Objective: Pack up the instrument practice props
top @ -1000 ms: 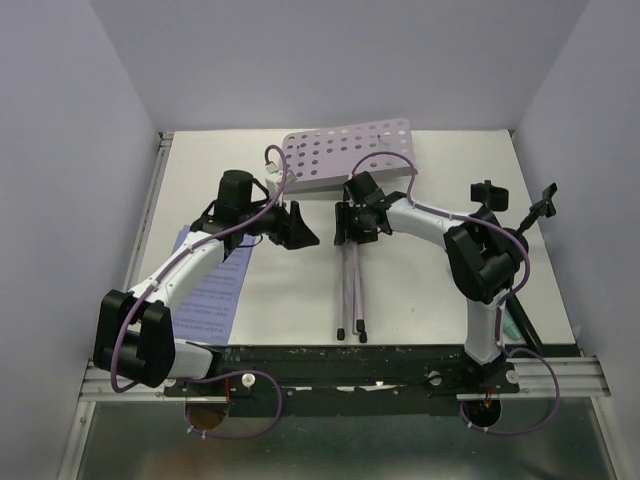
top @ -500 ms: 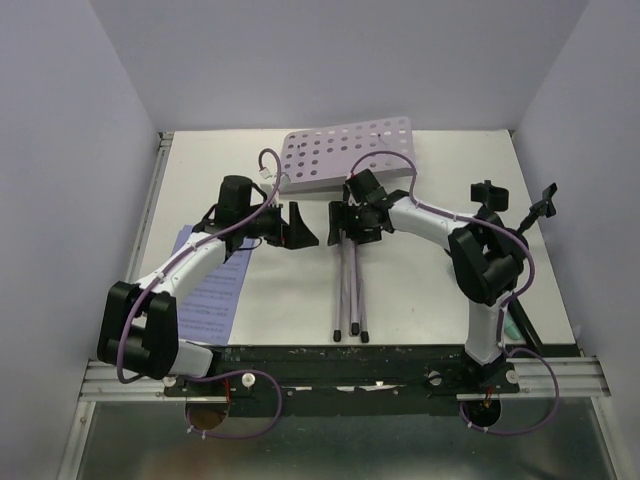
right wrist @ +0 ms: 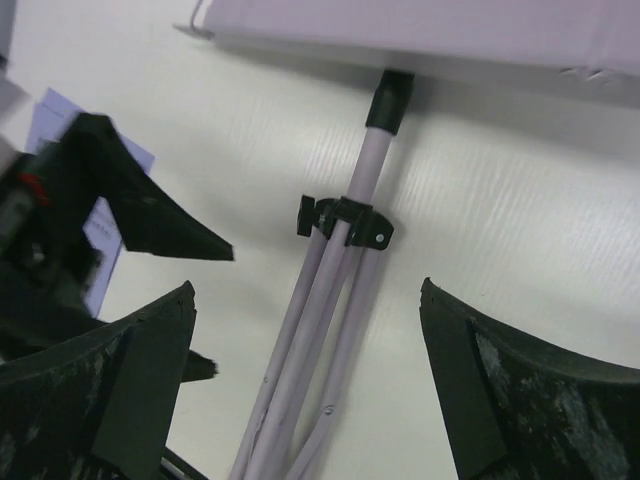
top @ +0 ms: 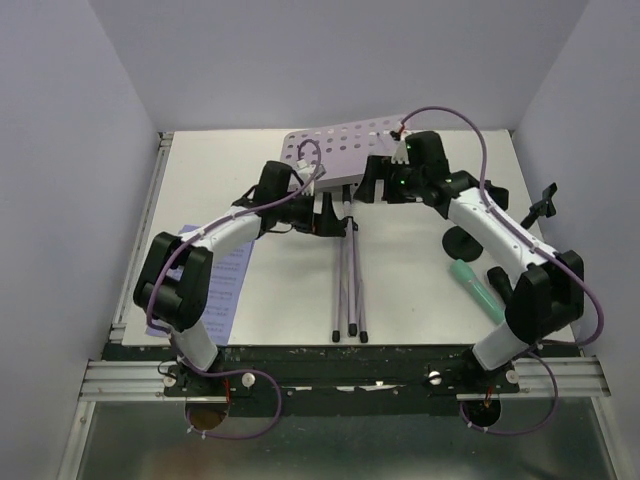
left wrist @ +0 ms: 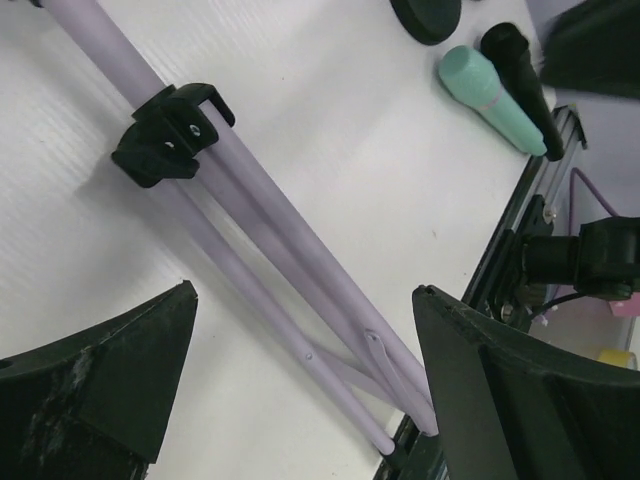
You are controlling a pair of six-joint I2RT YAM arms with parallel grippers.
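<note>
- Top view: the pale lilac tripod [top: 350, 280] lies flat on the white table [top: 280, 290]. Its legs are folded together with the feet toward the arm bases, and the pale perforated desk [top: 345, 150] is at the far end.
- Top view: the left gripper [top: 333, 220] sits over the upper shaft, on its left side. The right gripper [top: 376, 188] is at the desk's near edge, just right of the shaft. Neither is seen gripping anything.
- Top view: the sheet-music pages [top: 222, 285] lie flat at the left, partly under the left arm. The mint-green microphone [top: 470, 283] lies at the right, near a black round base [top: 461, 240] and well apart from the tripod.
- Left wrist view: the fingers are spread wide with nothing clamped. The tripod legs run diagonally across the table beneath the gap, gathered by a black collar [left wrist: 165, 140]. The mint-green microphone and the black microphone [left wrist: 520, 75] lie side by side near the table's edge rail.
- Right wrist view: the fingers are wide apart and empty. The shaft joins the desk's underside through a black sleeve [right wrist: 390, 98], with the collar further down the legs. Both left-gripper fingers show at the left, with a corner of the pages behind them.
</note>
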